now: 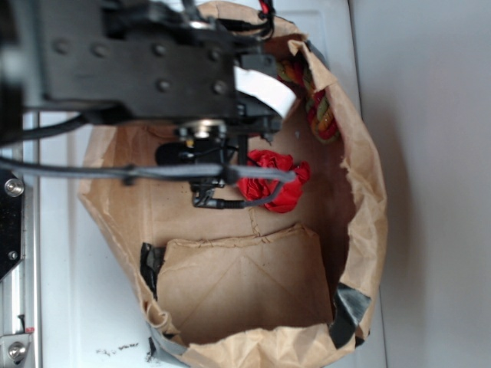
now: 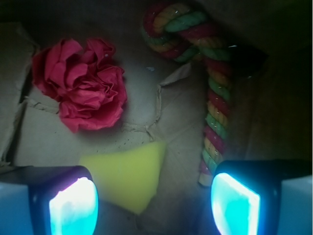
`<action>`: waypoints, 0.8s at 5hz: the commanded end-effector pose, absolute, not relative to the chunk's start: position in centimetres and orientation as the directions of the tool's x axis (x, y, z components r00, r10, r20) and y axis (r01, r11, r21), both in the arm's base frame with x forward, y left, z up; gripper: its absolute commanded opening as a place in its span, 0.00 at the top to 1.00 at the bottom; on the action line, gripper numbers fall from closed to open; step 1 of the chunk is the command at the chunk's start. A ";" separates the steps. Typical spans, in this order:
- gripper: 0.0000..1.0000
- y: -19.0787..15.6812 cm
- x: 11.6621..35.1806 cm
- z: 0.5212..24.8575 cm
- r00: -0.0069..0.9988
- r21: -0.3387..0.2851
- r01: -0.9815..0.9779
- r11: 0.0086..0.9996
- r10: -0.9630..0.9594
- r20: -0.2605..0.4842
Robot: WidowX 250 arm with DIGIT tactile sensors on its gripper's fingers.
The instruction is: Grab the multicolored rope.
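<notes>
In the wrist view, going from left to right, a crumpled red cloth ball (image 2: 80,85) lies on the creased brown paper floor of the bag (image 2: 44,142). Just right of it and nearer the camera sits a plain yellow sponge block (image 2: 128,176), roughly midway between the two glowing blue finger pads (image 2: 73,208). The black gripper (image 2: 154,205) is spread wide with nothing between its pads. Furthest right is the multicolored rope (image 2: 215,105), a thick twisted cotton cord of red, yellow and green strands. It runs as a long straight stretch up and away from the right pad, then hooks back leftward at the far end like a cane. Its near end sits just above the right pad, so the rope lies off to the gripper's right rather than between the fingers. Its long axis runs roughly away from the camera, across the line joining the pads. I judge the next move needs no shift rightward before closing. In the exterior view the rope (image 1: 321,103) rests against the bag's torn wall (image 1: 360,176), largely hidden by the arm.
</notes>
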State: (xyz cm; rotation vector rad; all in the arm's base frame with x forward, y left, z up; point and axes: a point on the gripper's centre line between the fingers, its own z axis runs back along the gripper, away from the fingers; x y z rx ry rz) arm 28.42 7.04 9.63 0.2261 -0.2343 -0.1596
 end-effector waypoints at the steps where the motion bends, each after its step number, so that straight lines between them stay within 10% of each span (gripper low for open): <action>1: 0.00 9.0 31.7 10.2 0.951 0.288 0.070 0.955 -0.151 0.270; 4: 0.00 12.3 32.3 8.7 0.959 0.399 -0.005 0.917 -0.109 0.262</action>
